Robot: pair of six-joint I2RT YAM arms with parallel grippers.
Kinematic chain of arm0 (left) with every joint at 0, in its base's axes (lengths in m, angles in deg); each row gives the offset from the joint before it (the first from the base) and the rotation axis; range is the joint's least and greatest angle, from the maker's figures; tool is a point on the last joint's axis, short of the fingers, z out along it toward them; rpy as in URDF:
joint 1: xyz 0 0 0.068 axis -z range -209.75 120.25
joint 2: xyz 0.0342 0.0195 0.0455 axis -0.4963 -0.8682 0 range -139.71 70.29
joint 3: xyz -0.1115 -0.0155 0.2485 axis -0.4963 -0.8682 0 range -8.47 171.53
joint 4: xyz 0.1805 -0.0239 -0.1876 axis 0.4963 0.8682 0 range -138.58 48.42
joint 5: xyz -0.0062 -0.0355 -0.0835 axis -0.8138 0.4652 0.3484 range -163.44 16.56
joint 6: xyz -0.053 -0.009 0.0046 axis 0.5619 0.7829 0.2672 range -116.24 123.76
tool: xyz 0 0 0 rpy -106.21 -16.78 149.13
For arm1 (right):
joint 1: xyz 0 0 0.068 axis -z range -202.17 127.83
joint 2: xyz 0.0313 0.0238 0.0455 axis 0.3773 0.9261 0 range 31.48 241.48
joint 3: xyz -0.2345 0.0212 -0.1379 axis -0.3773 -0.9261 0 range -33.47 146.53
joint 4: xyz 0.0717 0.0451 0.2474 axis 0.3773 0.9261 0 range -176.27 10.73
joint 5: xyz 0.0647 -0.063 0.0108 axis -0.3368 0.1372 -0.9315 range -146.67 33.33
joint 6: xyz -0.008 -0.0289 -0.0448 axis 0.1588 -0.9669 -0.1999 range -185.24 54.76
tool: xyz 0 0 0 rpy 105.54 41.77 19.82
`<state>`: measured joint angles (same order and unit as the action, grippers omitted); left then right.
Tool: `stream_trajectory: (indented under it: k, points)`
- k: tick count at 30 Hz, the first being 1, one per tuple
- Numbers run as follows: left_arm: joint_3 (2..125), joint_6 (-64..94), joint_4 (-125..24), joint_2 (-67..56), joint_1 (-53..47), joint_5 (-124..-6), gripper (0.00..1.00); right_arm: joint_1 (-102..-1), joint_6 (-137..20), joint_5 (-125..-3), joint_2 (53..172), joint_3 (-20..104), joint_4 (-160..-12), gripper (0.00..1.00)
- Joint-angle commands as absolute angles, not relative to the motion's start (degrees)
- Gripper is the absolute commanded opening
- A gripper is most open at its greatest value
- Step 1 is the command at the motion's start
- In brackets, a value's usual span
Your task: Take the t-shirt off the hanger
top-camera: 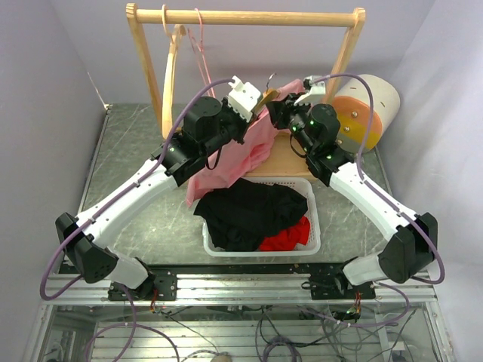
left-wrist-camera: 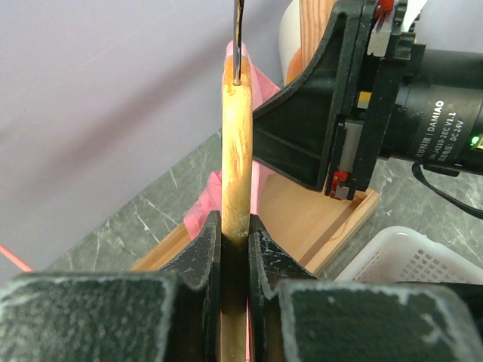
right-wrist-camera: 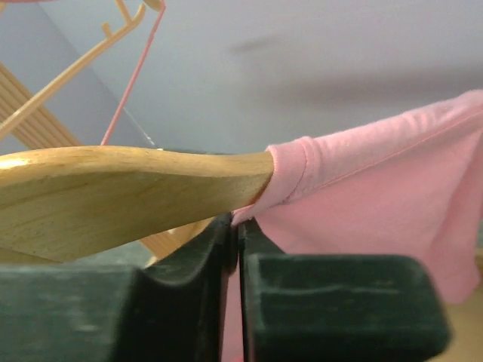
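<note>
A pink t-shirt hangs from a wooden hanger held in the air in front of the rack. My left gripper is shut on the hanger's wooden arm, just below its metal hook. My right gripper is shut on the t-shirt's edge, right under the hanger's end, where the fabric still wraps the wood. In the top view the left gripper and the right gripper stand close together, and most of the shirt droops left toward the basket.
A white basket with black and red clothes sits in front. The wooden rack stands behind, with a spare wooden hanger and a pink one on its bar. A white and orange object stands at the right.
</note>
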<state>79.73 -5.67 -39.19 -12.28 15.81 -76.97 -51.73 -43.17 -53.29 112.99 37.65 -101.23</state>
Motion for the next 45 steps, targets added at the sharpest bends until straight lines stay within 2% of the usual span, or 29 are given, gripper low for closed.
stream_trajectory:
  k: [1,9,16,20,29,38,45]
  points:
    - [79.26,-6.69,-41.72,-10.13,15.80,-79.26,0.07,-52.48,-45.07,-48.50,111.12,38.76,-100.25,0.00]
    - [79.42,-10.31,-37.60,-8.64,15.72,-83.39,0.07,-52.49,-48.64,-36.98,105.33,35.66,-95.70,0.00]
    - [81.46,-15.71,-27.65,-5.85,15.31,-76.84,0.07,-52.25,-56.10,-21.80,105.24,37.12,-94.63,0.00]
    - [81.55,-18.49,-23.45,-3.45,15.27,-74.19,0.07,-51.04,-60.44,-17.78,107.61,39.59,-96.12,0.00]
    - [79.81,-20.86,-22.04,2.58,15.17,-71.09,0.07,-44.25,-61.66,-15.92,111.98,43.43,-94.74,0.00]
    - [79.20,-22.39,-22.30,6.38,15.14,-63.22,0.07,-40.81,-58.70,-16.74,112.95,40.50,-91.96,0.00]
    - [78.53,-22.37,-23.47,8.54,15.12,-62.22,0.07,-38.25,-57.93,-17.41,114.45,40.20,-90.66,0.00]
